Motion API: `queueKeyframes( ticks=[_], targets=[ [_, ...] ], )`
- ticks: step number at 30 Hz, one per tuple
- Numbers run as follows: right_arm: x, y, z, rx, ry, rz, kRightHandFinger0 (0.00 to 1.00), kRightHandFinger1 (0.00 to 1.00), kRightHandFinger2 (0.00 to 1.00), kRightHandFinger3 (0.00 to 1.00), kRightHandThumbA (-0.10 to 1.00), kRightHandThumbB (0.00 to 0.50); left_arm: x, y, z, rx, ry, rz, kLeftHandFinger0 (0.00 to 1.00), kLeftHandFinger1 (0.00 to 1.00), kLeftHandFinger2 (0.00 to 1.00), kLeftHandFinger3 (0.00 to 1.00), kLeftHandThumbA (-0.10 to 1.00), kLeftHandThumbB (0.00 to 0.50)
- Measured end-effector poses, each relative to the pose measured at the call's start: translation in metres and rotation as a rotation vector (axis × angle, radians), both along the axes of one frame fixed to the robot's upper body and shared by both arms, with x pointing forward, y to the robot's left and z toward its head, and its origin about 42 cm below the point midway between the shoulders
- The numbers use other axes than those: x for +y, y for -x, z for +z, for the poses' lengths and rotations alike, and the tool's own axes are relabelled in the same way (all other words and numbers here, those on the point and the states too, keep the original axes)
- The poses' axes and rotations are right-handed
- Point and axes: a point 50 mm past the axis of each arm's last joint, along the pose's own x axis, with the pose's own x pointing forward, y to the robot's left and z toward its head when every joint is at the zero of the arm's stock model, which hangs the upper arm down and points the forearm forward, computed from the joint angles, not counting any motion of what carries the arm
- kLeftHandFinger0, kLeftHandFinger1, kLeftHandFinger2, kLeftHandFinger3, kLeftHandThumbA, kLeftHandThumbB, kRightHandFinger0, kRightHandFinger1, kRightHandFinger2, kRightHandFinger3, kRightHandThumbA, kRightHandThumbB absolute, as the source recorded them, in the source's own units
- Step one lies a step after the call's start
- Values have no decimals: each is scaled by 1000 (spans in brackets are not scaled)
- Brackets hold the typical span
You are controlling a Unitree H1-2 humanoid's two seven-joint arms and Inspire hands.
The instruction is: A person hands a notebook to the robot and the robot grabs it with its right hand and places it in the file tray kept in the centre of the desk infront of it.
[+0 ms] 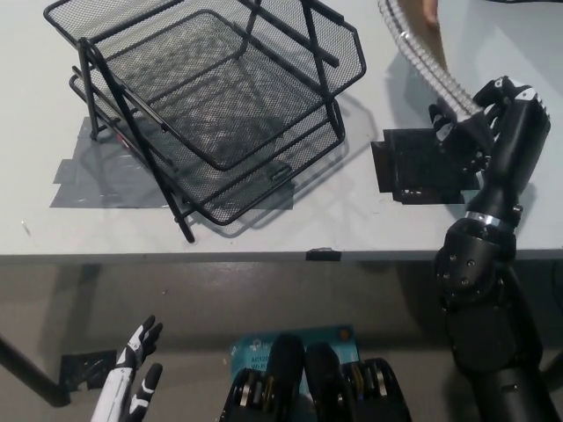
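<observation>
Your right hand (pixel 479 132) has its fingers wrapped around the lower end of the notebook (pixel 422 54), over the bench's (pixel 264 230) right side. The notebook's spiral edge runs up and away from the hand toward the top of the picture, where a person's hand (pixel 429 10) is on its far end. The file tray (pixel 211 97) sits well to the hand's left, open side up. I'd judge the next move is a leftward carry, with the long axis swung level first. Left hand (pixel 132 378) hangs low below the bench edge, fingers spread, holding nothing.
</observation>
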Motion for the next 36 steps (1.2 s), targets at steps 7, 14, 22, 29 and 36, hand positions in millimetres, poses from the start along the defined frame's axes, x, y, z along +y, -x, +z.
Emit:
queueKeyframes(
  ticks=[7, 14, 22, 29, 36],
  targets=[
    [-2, 7, 12, -61, -10, -9, 0, 0, 0, 0, 973, 8, 0, 0, 0, 0, -3, -1, 1000, 1000, 1000, 1000, 979, 364],
    [-5, 15, 29, -134, -15, -18, 0, 0, 0, 0, 898, 3, 0, 0, 0, 0, -5, -1, 1000, 1000, 1000, 1000, 987, 364],
    [-23, 40, 76, -332, -57, -64, 0, 0, 0, 0, 926, 20, 1, 2, -1, 6, -7, 0, 1000, 1000, 1000, 1000, 971, 367],
    [-26, 67, 111, -489, -43, -58, 0, 0, 0, 0, 940, 1, 1, 12, -7, 29, -11, 0, 1000, 1000, 1000, 1000, 991, 372],
    [6, 75, 119, -512, 82, 34, 0, 0, 0, 0, 805, 0, 3, 27, -14, 65, -12, 10, 1000, 1000, 1000, 1000, 953, 361]
  ],
)
